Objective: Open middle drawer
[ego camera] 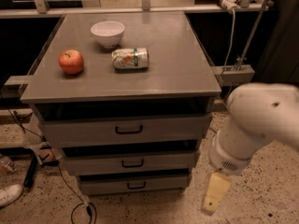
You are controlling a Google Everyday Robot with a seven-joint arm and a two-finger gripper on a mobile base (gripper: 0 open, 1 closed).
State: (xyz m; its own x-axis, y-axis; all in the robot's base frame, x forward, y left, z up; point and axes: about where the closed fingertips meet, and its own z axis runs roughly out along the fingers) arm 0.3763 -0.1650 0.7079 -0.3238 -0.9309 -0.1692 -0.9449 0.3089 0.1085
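The grey cabinet (187, 73) has three drawers stacked in its front. The middle drawer (88, 164) is pushed in, with a small dark loop handle (132, 163) at its centre. Above it is the taller top drawer (74, 133) with a wider handle. Below it is the shortest drawer (103, 185). My gripper (215, 195) hangs on the white arm (261, 120) to the right of the cabinet, low near the floor. It is about level with the bottom drawer and well apart from the middle handle.
On the cabinet top lie a red apple (71, 61), a white bowl (108, 33) and a drinks can on its side (130, 58). Cables (74, 204) and a shoe (9, 195) lie on the speckled floor at the left. A rail bracket (233, 73) sticks out at the right.
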